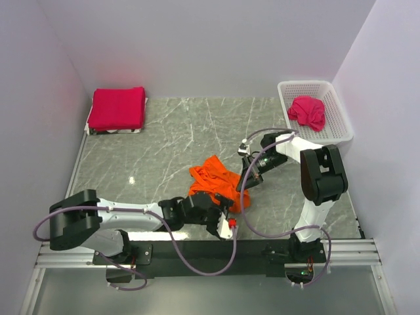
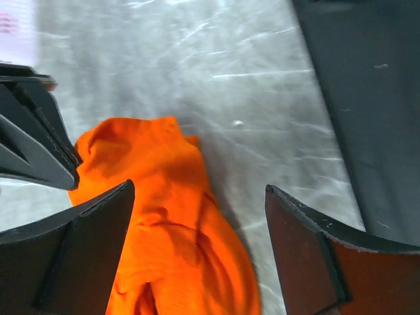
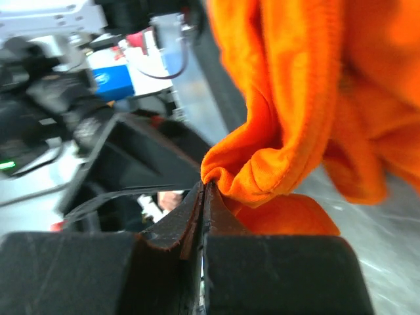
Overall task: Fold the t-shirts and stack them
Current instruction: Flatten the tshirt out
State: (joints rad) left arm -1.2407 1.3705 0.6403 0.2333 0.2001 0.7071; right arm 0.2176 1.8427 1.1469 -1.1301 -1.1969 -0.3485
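An orange t-shirt [image 1: 211, 177] lies crumpled on the grey marble table, a little in front of its middle. My right gripper [image 1: 245, 186] is at the shirt's right edge, shut, with a fold of orange cloth [image 3: 262, 164] pinched at its tips [image 3: 205, 185]. My left gripper [image 1: 225, 211] hovers at the shirt's near edge, open, and orange cloth [image 2: 170, 230] lies beneath and between its fingers [image 2: 98, 249] without being gripped. A folded crimson-pink t-shirt [image 1: 118, 108] sits at the back left. Another crimson-pink t-shirt [image 1: 308, 111] lies crumpled in the basket.
The white lattice basket [image 1: 342, 117] stands at the back right against the wall. White walls close in the table on three sides. The black mounting rail [image 1: 210, 252] runs along the near edge. Loose cables [image 1: 246, 197] hang from both arms.
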